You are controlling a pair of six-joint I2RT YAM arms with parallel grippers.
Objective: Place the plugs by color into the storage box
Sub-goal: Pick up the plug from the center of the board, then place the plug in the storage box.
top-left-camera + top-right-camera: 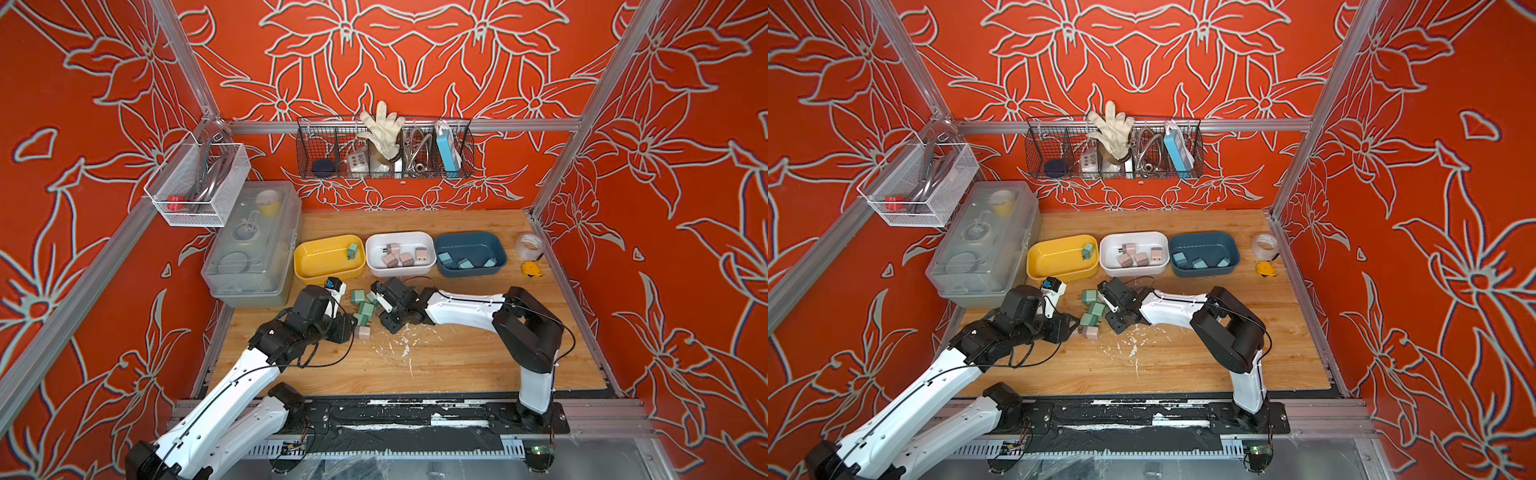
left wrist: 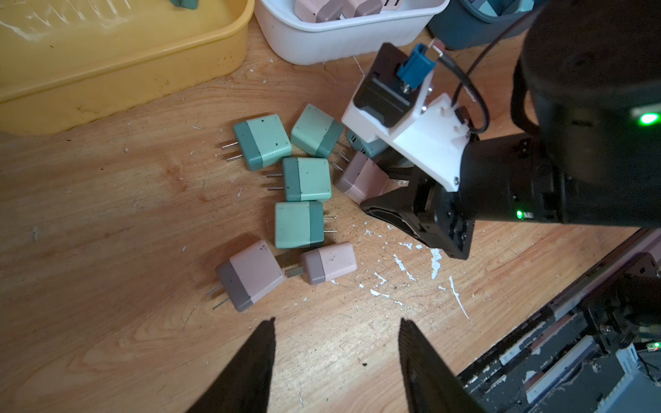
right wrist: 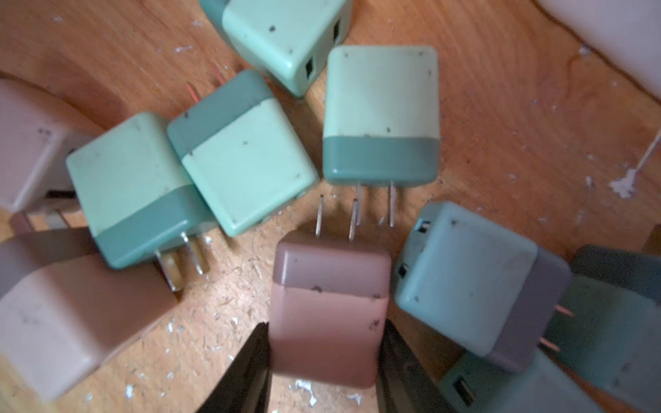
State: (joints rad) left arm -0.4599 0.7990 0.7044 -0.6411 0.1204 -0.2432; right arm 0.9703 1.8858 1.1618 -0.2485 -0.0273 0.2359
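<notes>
Right wrist: pink plug, prongs forward

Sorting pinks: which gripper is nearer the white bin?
Right. The right gripper, closed on a pink plug, is just short of the white bin; the left gripper sits farther back.

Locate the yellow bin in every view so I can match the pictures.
In a top view: yellow bin, left end of the bin row.
In a top view: same spot.
Left wrist: cut off at a corner, beyond the loose plugs.
Right wrist: not in it.
Shared landmark: the white bin beside it.
</notes>
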